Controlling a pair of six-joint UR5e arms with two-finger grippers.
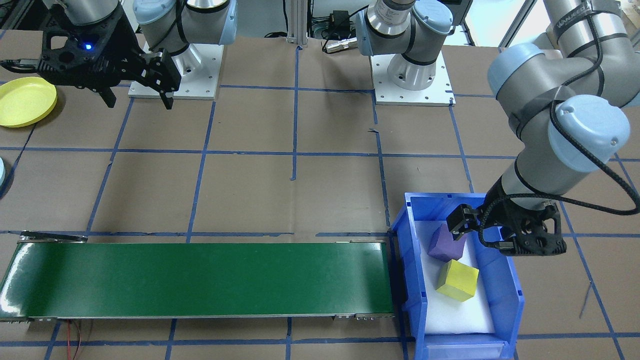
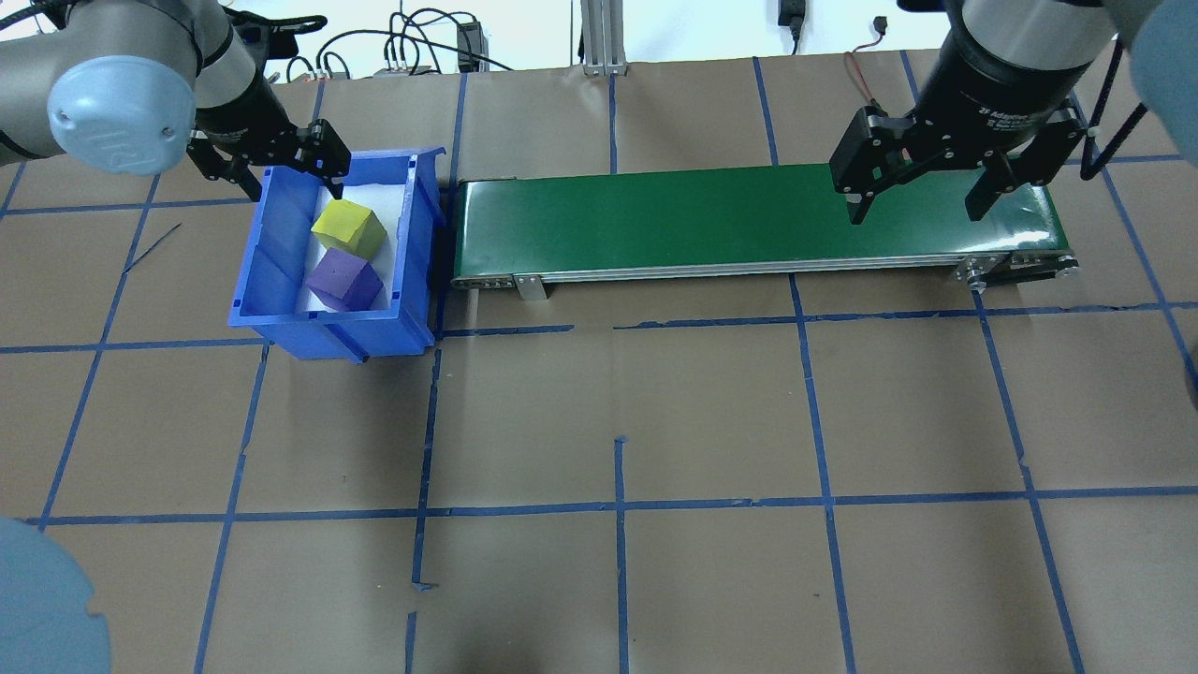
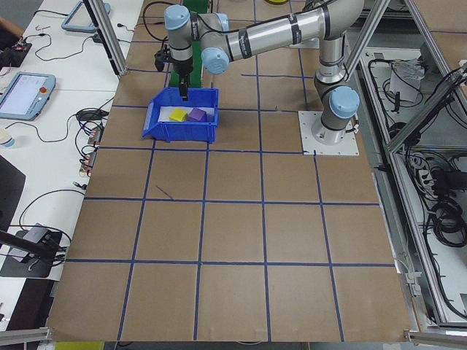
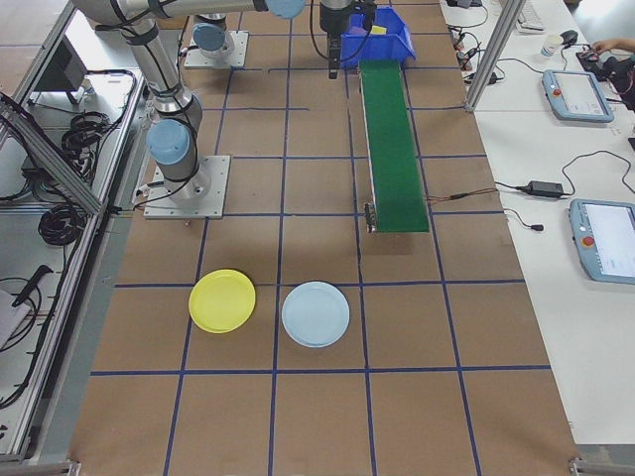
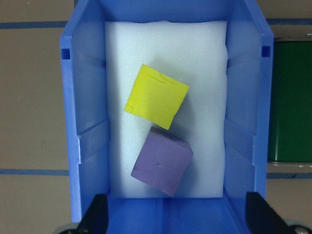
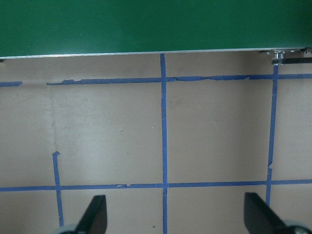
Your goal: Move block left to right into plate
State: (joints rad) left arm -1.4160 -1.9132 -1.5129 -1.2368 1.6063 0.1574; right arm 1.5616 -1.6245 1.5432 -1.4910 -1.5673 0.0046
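A yellow block [image 5: 156, 96] and a purple block [image 5: 162, 161] lie side by side on white foam in the blue bin [image 5: 83, 122]. My left gripper [image 5: 175, 219] hangs open above the bin's end nearest the purple block [image 1: 446, 243], holding nothing; in the overhead view it [image 2: 274, 167] is over the bin's far rim. My right gripper [image 2: 919, 201] is open and empty, above the table beside the green conveyor belt [image 2: 749, 220]. The yellow plate [image 4: 222, 300] rests on the table on the robot's right, apart from both grippers, also seen as the plate [image 1: 25, 101].
A light blue plate [image 4: 316, 313] lies beside the yellow one. The conveyor belt [image 1: 200, 280] runs from the bin [image 1: 515, 295] toward the right side. Brown table surface with blue tape lines [image 6: 163, 146] lies under the right gripper [image 6: 175, 219].
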